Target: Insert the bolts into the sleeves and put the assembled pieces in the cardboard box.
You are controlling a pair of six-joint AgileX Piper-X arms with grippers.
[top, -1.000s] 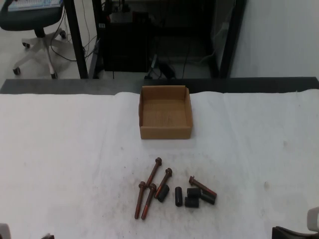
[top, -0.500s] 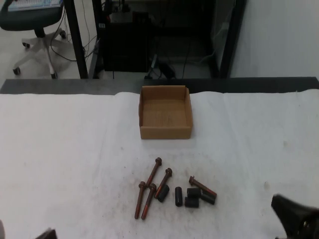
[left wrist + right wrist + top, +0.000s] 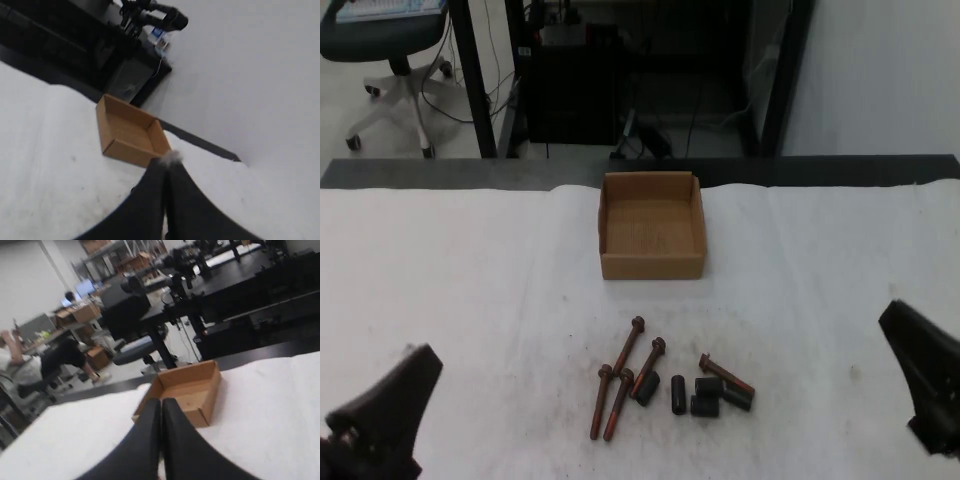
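Behind the table (image 3: 440, 280), draped in a white, lightly stained cloth, dark racks (image 3: 620, 70) and an office chair (image 3: 390, 45) stand on a pale floor. The open box (image 3: 652, 228) sits mid-table toward the far edge. The left hand (image 3: 167, 161) and right hand (image 3: 161, 402) are at the near left and near right, each with its fingers pressed together on nothing. Between the hands, and nearer than the box, five bolts (image 3: 628, 345) lie loose on the cloth among a few black sleeves (image 3: 678, 395).
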